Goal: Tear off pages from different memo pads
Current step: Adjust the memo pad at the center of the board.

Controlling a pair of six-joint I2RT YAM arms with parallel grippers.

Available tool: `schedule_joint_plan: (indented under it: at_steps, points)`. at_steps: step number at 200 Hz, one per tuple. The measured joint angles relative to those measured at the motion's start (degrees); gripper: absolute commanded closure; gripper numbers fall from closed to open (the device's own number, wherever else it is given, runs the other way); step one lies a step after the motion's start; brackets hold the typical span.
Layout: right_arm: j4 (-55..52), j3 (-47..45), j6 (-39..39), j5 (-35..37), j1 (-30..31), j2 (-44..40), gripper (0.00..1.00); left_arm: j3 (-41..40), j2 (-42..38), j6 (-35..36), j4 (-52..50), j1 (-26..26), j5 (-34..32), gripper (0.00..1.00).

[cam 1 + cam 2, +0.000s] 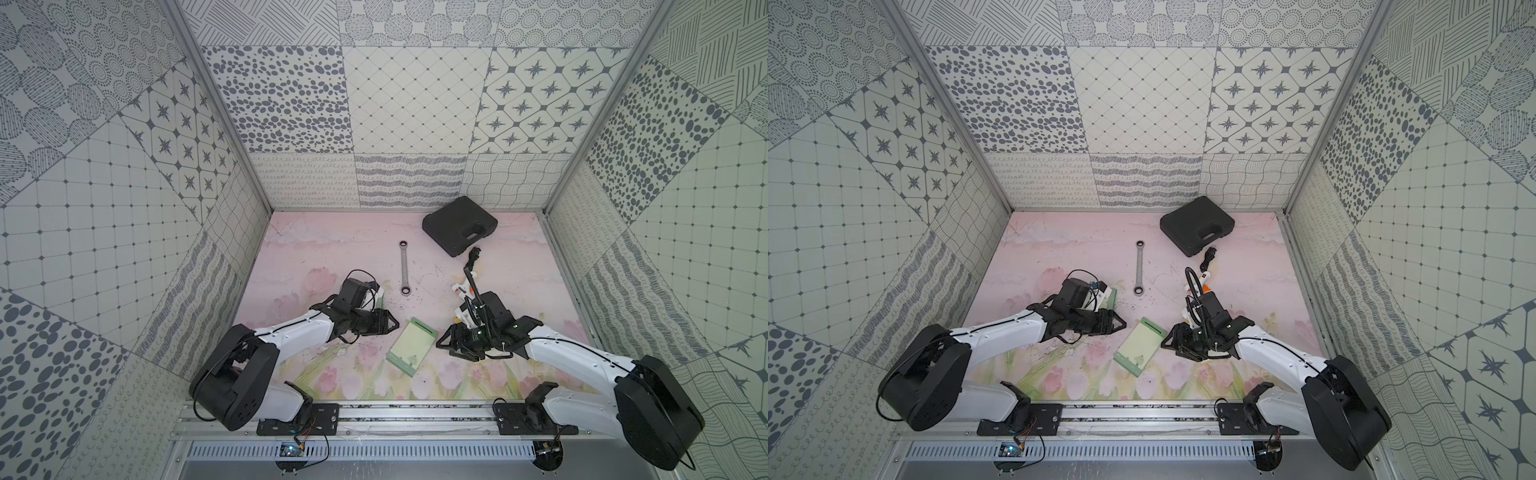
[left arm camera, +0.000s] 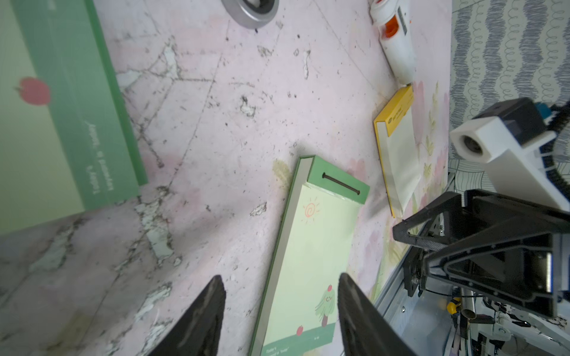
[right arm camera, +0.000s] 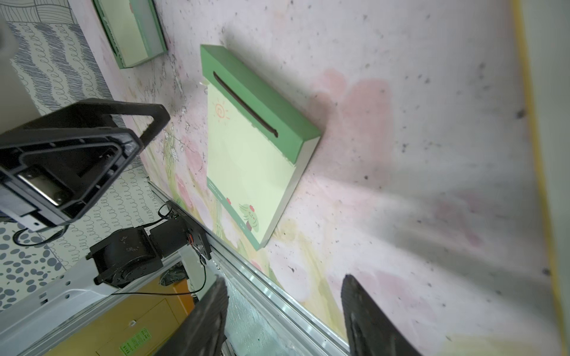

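Observation:
A pale green memo pad [image 1: 411, 347] [image 1: 1140, 347] lies flat in the middle of the mat between both arms. Its top page [image 2: 311, 246] [image 3: 246, 160] carries a sun and a tree drawing. My left gripper [image 1: 392, 324] [image 2: 280, 279] stands open just left of the pad's far end, nothing between its fingers. On the pad's right, my right gripper [image 1: 439, 343] [image 3: 283, 277] is open and empty too. A second green pad [image 2: 61, 108] [image 3: 132, 30] lies under the left arm. The cream pad with its yellow header [image 2: 398, 148] lies under the right arm.
A black plastic case [image 1: 459, 226] sits at the back right. A steel wrench [image 1: 403, 268] lies mid-mat. A white and orange glue gun [image 1: 463, 289] with a black cord lies by the right arm. Patterned walls enclose the mat; a metal rail [image 1: 415, 409] runs along the front.

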Motion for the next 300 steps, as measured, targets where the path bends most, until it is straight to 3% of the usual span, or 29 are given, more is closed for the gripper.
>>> schedule_joint_plan:
  at_steps: [110,180,231,258,300]
  points:
    - [16.7,-2.6,7.8,0.7,1.3,11.1,0.6,0.2,8.3,0.1,5.0,-1.4,7.7,0.45]
    - [20.0,2.8,7.2,1.7,1.6,18.3,0.65,0.2,11.1,-0.1,8.9,-2.7,12.2,0.47]
    - [15.6,10.3,2.0,4.6,-0.3,22.2,0.64,0.4,12.5,-1.0,10.5,-2.8,14.5,0.47]
    - [14.1,15.0,-2.2,4.5,-1.5,24.4,0.59,0.9,14.1,-1.3,12.2,-2.8,15.9,0.48]
    - [3.8,21.0,-13.2,9.5,-1.3,21.6,0.37,-1.4,12.0,-2.4,14.0,-2.8,15.4,0.48]
